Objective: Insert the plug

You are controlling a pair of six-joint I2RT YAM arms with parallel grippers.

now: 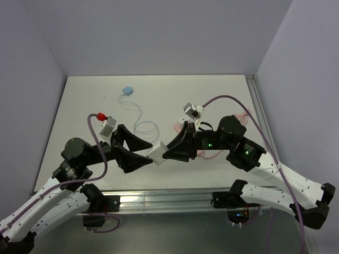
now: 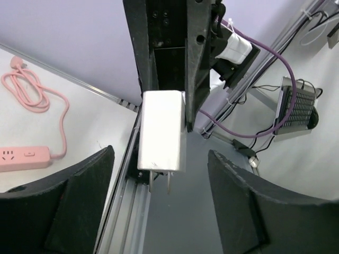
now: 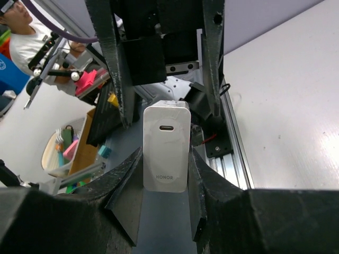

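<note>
Mid-air handover at frame centre: the right claw (image 3: 165, 159) pinches the charger (image 3: 166, 140), and the left claw (image 2: 159, 159) gapes wide around it. Next, I judge, the left must close squarely before the right lets go.

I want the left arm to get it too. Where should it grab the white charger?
Probably the bare flat sides of the charger, just above the prongs, coming from the prong end. The right gripper holds the far end, and the left gripper has its jaws open either side.
</note>
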